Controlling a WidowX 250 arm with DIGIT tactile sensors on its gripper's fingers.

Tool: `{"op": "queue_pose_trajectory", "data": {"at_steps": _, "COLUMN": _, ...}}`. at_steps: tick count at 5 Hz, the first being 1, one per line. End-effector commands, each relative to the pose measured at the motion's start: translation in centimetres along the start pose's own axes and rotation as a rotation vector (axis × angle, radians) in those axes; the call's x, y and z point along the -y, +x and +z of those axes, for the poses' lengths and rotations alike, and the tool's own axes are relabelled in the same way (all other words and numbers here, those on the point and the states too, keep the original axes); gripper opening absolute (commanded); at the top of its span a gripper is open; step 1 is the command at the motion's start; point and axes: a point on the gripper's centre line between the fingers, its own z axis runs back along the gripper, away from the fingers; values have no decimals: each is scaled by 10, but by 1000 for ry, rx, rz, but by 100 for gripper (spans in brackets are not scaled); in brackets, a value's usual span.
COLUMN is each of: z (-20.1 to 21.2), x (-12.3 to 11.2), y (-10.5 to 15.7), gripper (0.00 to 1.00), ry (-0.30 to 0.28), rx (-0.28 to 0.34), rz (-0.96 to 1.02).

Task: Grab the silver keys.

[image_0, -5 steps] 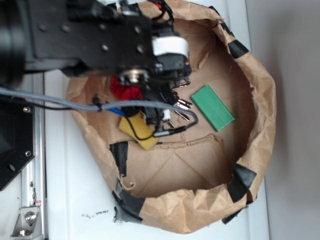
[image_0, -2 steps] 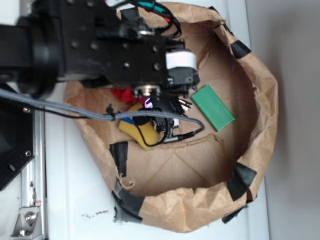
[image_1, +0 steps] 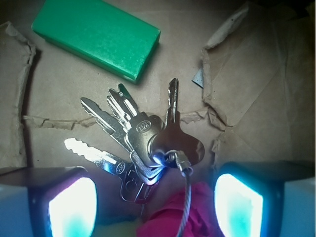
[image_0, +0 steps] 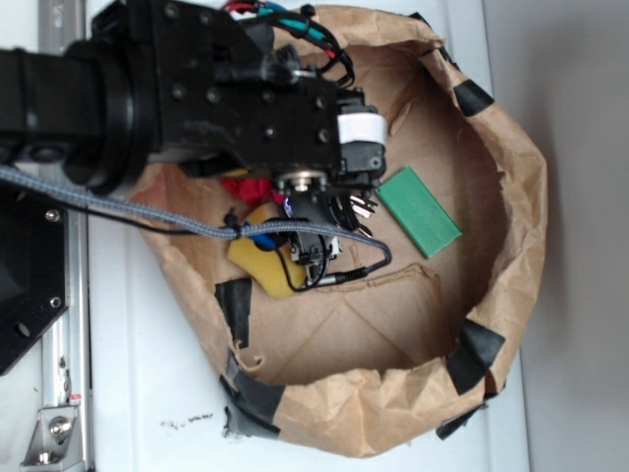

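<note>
The silver keys (image_1: 143,140) lie fanned out on brown paper, joined on a thin wire ring; the wrist view shows them just ahead of and between my fingertips. My gripper (image_1: 155,205) is open, its glowing left pad (image_1: 71,207) and right pad (image_1: 239,202) standing either side of the key heads without touching them. In the exterior view the gripper (image_0: 336,211) hangs low inside the bag and only a bit of the keys (image_0: 362,206) shows under it.
A flat green block (image_1: 98,34) (image_0: 420,211) lies just beyond the keys. A red cloth (image_1: 182,217) (image_0: 246,185) and a yellow sponge (image_0: 257,258) sit close under the arm. The crumpled paper bag wall (image_0: 511,197) rings everything.
The arm has dropped a little lower into the bag, and it still covers most of the keys beside the green block.
</note>
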Motion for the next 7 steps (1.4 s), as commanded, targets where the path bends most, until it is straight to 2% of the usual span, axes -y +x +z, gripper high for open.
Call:
{"op": "queue_pose_trajectory", "data": {"at_steps": 1, "z": 1, "x": -7, "y": 12, "gripper": 100, "ry": 21, "rx": 65, "rz": -29}}
{"op": "queue_pose_trajectory", "data": {"at_steps": 2, "z": -7, "x": -8, "y": 13, "gripper": 100, "ry": 42, "rx": 85, "rz": -29}}
{"op": "queue_pose_trajectory", "data": {"at_steps": 4, "z": -9, "x": -4, "y": 16, "gripper": 100, "ry": 48, "rx": 87, "rz": -16}}
{"op": "queue_pose_trajectory", "data": {"at_steps": 5, "z": -10, "x": -5, "y": 17, "gripper": 0, "ry": 45, "rx": 80, "rz": 1}}
{"op": "queue_pose_trajectory", "data": {"at_steps": 7, "z": -8, "x": -7, "y": 18, "gripper": 0, "ry": 35, "rx": 96, "rz": 16}}
